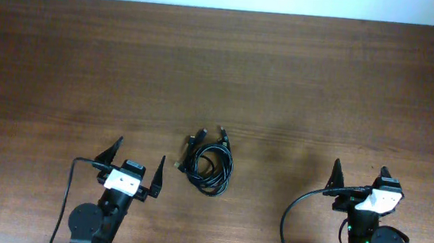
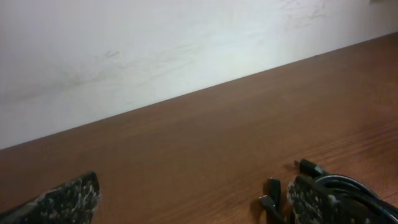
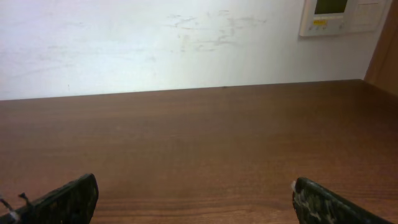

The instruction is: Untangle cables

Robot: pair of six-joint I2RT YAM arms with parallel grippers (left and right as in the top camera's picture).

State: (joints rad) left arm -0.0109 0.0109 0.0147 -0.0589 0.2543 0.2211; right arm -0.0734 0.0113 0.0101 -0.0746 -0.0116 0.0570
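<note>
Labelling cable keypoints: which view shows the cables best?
Overhead. The cables show whole there, one tangled coil with plug ends sticking out, nothing in front. Left wrist catches only a few plugs and loops, cut off at the lower right corner. Right wrist shows none I can make out.

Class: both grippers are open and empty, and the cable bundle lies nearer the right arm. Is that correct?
No. The overhead view shows the cables nearer the left gripper than the right gripper. Both grippers are open and empty, as stated.
</note>
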